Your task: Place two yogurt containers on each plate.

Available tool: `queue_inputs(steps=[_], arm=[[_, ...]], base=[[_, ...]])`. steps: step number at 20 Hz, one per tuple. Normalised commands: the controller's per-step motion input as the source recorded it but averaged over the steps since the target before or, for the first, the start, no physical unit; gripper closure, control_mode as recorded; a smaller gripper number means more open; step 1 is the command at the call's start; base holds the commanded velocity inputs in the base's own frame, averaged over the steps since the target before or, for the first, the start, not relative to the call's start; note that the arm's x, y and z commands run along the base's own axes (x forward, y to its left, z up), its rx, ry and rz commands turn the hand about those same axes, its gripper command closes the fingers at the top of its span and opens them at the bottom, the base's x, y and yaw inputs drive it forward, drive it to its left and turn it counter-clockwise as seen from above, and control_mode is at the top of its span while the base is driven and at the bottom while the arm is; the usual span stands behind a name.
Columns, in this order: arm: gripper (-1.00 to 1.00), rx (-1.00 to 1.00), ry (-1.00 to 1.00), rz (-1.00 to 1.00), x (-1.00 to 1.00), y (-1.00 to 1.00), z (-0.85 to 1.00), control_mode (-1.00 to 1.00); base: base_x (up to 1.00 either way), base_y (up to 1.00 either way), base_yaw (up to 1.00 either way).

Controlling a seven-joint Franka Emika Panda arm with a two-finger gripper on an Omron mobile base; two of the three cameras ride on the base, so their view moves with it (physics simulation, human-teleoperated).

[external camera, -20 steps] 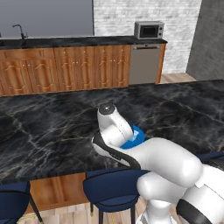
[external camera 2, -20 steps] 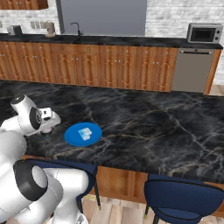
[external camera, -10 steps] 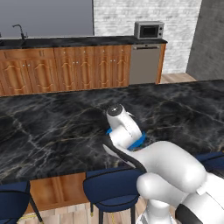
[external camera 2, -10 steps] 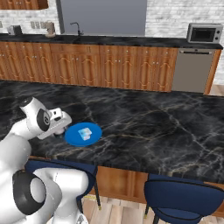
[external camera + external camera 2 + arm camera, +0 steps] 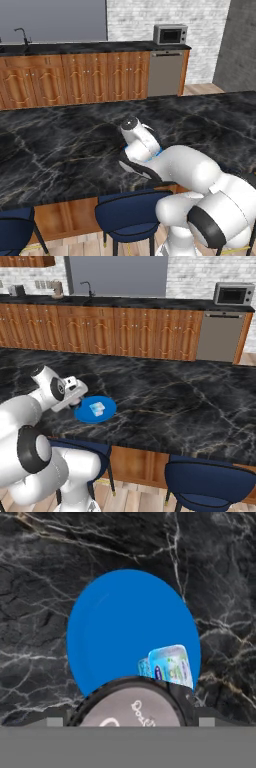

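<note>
Black marble bench (image 5: 60, 150) in front; blue stools (image 5: 212, 483) tucked under its near edge. Behind: wooden cabinets (image 5: 75, 80), microwave (image 5: 170, 35), dishwasher (image 5: 165, 72), faucet (image 5: 22, 35).

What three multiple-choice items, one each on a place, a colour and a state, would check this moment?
1. Where does the round blue plate lie?
A. on the black marble counter
B. on a blue stool
C. on the far wooden cabinets

2. What colour is the microwave on the far counter?
A. red
B. silver-grey
C. green

3. What does the blue plate carry?
A. nothing
B. a stack of bowls
C. small pale-topped yogurt containers

Answers: 1 A, the right base view shows the plate flat on the marble near the counter's front edge. 2 B, its casing is grey in both base views. 3 C, the hand view shows the containers on the plate's blue surface.
</note>
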Motion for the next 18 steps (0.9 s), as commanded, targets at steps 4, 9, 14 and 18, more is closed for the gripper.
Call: queue_inputs(steps=[4, 9, 14, 18], arm=[[1.00, -0.04, 0.08, 0.00, 0.32, 0.00, 0.00, -1.00], [1.00, -0.03, 0.12, 0.00, 0.21, 0.00, 0.00, -1.00], [1.00, -0.05, 0.07, 0.00, 0.12, 0.00, -0.09, -1.00], [1.00, -0.05, 0.01, 0.00, 0.03, 0.00, -0.17, -1.00]], base=[[0.00, 0.00, 0.00], [0.00, 0.00, 0.00], [0.00, 0.00, 0.00], [0.00, 0.00, 0.00]])
